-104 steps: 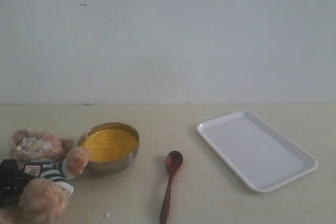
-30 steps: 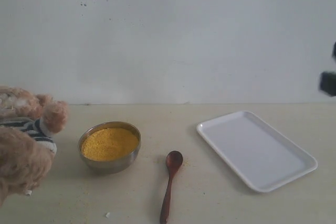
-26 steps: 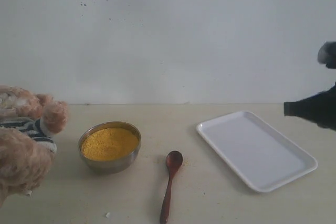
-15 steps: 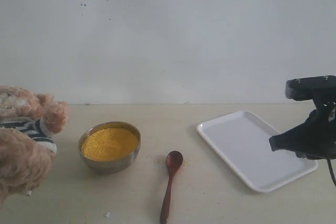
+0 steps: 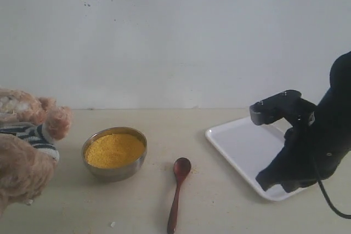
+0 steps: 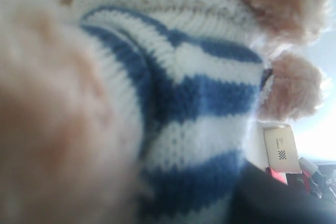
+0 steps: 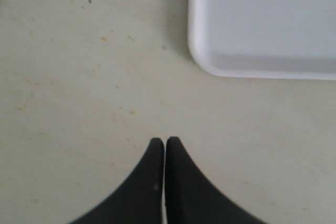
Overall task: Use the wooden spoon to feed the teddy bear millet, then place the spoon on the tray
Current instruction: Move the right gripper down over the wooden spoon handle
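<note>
The teddy bear hangs tilted at the far left, raised off the table, one paw toward the steel bowl. Its striped shirt fills the left wrist view, pressed close; the left gripper's fingers are hidden by the plush, which it holds. Millet fills the bowl. To the bowl's right the wooden spoon lies flat on the table, handle toward the front edge. My right gripper is shut and empty, low over the table by the near corner of the white tray; its tips point at bare table beside the tray's rim.
The steel bowl stands between bear and spoon. A plain pale wall runs behind the table. Fine grains speckle the tabletop. The right arm's dark body covers the tray's right half.
The right arm came in from the right edge and dropped down and leftward over the tray's near side. The bear, lifted earlier, has held still for the last second.
</note>
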